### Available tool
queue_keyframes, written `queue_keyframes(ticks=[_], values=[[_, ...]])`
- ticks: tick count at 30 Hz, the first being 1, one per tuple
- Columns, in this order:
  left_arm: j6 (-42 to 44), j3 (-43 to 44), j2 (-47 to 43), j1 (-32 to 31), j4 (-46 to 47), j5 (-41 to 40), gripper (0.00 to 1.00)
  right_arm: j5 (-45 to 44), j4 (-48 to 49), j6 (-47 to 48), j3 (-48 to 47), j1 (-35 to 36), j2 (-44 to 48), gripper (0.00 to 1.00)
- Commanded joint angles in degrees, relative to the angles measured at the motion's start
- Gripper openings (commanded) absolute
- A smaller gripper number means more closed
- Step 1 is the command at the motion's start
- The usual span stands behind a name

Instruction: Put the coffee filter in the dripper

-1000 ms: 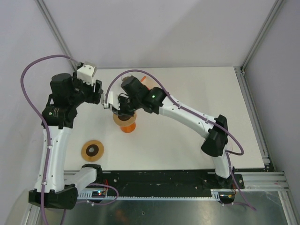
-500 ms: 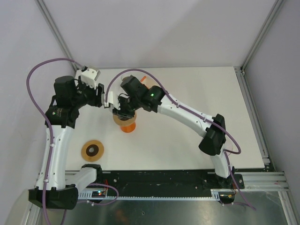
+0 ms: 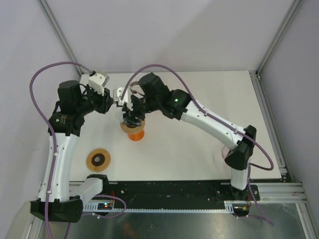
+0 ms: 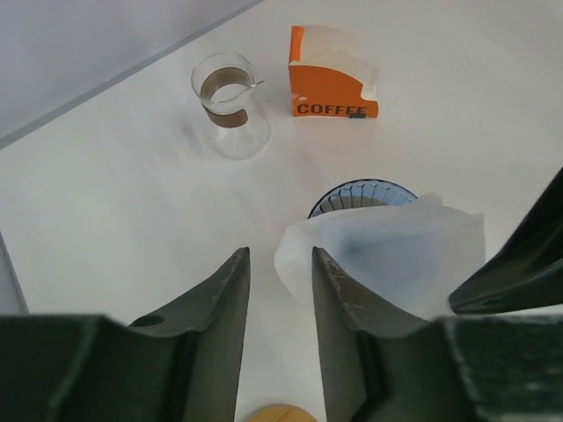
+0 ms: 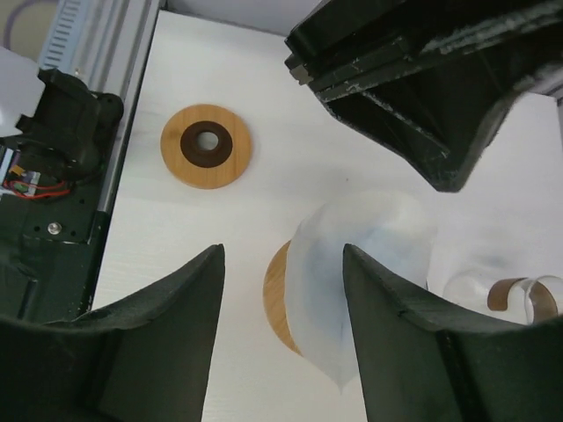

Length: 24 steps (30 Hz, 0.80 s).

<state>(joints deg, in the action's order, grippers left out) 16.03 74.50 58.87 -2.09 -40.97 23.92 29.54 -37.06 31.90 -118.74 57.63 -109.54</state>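
Loosely, the translucent white paper coffee filter (image 4: 387, 255) stands between the spread fingers of the right hand (image 5: 286, 264), over the blue ribbed dripper (image 4: 361, 192). The left hand (image 4: 280, 259) is parted too, the filter's edge just beyond its fingertips.

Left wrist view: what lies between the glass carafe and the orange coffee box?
Nothing. Only a bare strip of white table separates the glass carafe from the orange coffee box, as the left wrist view shows.
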Motion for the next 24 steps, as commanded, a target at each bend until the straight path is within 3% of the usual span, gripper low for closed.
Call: queue_keyframes(ticks=[1,3,6,10,13,17,24], values=[[1.34,2.73,-1.04,-1.35,0.89,6.44,0.26,1.40,5.67,-4.48,4.55,-1.27,8.91,0.59],[2.48,2.11,-1.50,-3.67,0.83,7.77,0.09,-1.83,7.26,-6.59,9.22,-2.43,13.41,0.58],[4.52,0.26,-0.94,-9.28,0.57,5.45,0.01,-8.27,12.79,-9.58,19.93,-5.44,21.51,0.61],[6.99,-1.45,2.14,-15.10,-0.73,0.58,0.00,-10.56,19.88,-17.36,33.73,-12.31,32.74,0.67],[8.12,-1.69,4.60,-16.64,-1.27,-1.14,0.00,-13.40,19.71,-20.82,39.93,-17.09,37.53,0.70],[8.75,-1.73,7.33,-17.40,-1.51,-2.94,0.00,-16.94,15.83,-21.98,42.73,-20.41,39.29,0.77],[8.38,-0.71,6.29,-17.51,-1.78,-4.59,0.00,-18.18,13.79,-22.05,44.60,-21.54,39.77,0.79]])
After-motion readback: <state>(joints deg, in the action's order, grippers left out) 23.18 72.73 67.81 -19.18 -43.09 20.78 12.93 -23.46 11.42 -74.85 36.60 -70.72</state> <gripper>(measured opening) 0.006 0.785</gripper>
